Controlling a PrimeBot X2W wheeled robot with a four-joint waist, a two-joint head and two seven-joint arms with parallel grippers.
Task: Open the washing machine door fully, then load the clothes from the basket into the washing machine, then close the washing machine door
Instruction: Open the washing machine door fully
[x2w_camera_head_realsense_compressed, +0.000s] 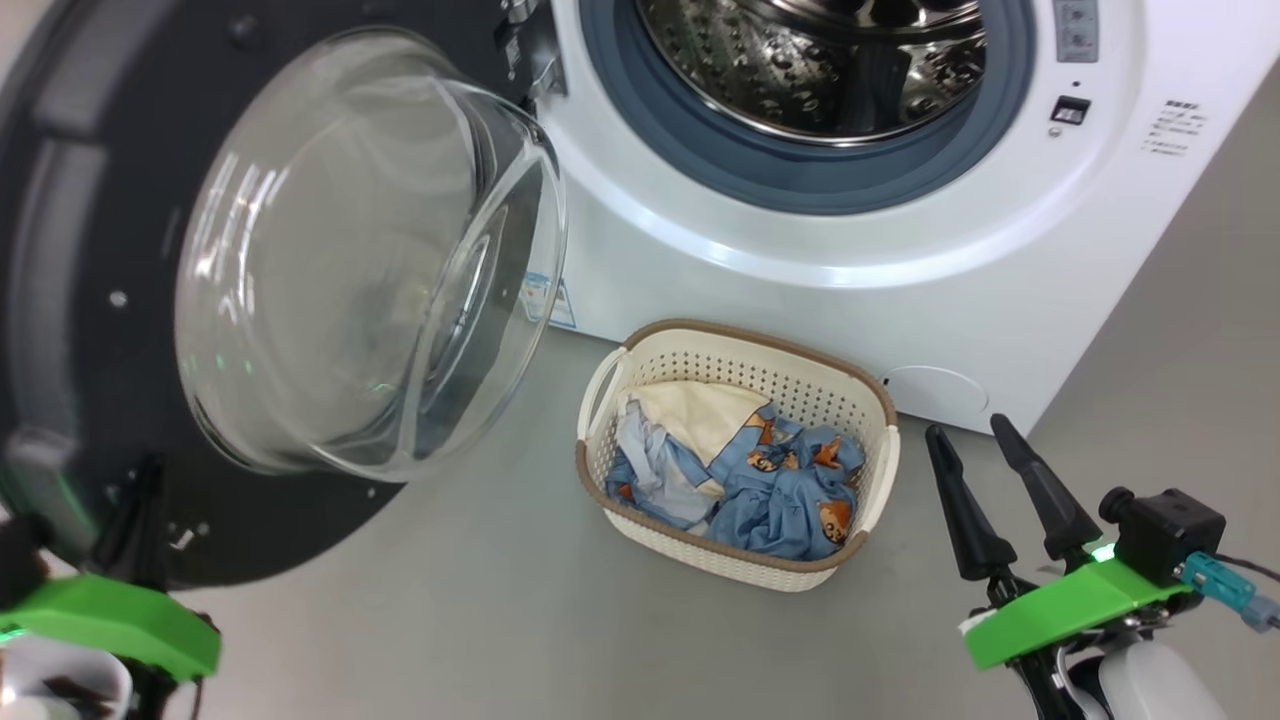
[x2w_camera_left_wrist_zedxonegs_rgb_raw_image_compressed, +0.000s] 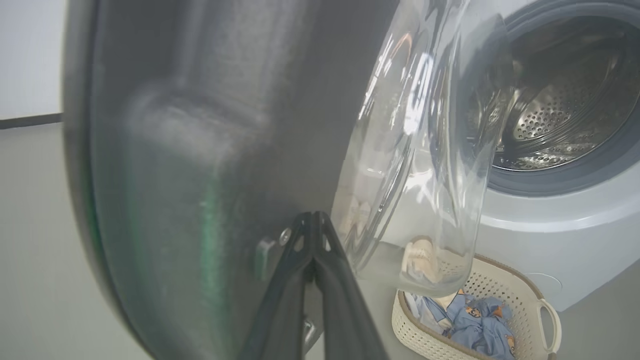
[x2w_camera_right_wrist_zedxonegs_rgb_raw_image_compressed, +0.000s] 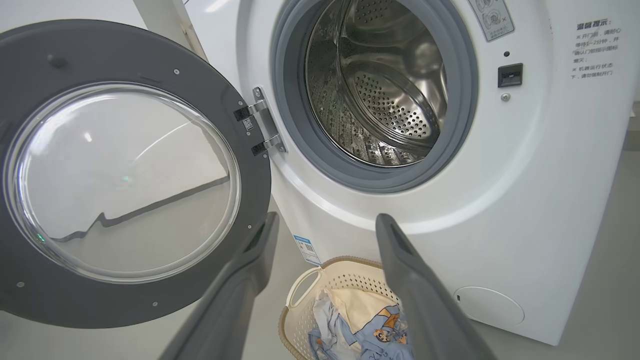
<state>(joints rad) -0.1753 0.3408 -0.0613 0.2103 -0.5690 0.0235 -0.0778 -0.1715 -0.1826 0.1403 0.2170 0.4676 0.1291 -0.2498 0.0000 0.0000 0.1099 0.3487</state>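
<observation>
Washing machine: big white front-loader standing on grey floor. Its mouth is uncovered, with the steel drum ringed by a blue-grey seal.

Door: swung wide on the hinge at the left of the opening, dark grey inner face turned outward. The clear glass bowl bulges from its middle.

Basket: cream, perforated, with a brown rim. It sits on the floor just in front of the machine, below the opening and right of the door.

Clothes: heaped inside the basket. The light blue fabric with orange-brown animal prints lies toward the near and right side, a cream piece behind it and a pale grey-white piece at the left.

Left gripper: fingers pressed together with nothing between them. The tips are at the door's inner face, low down beside the glass. Cannot tell whether they touch it.

Right gripper: fingers spread wide and empty. It hangs above the floor just right of the basket, tips pointing toward the machine's front.

Small blue label: stuck low on the machine's front, seen past the rim of the glass.
</observation>
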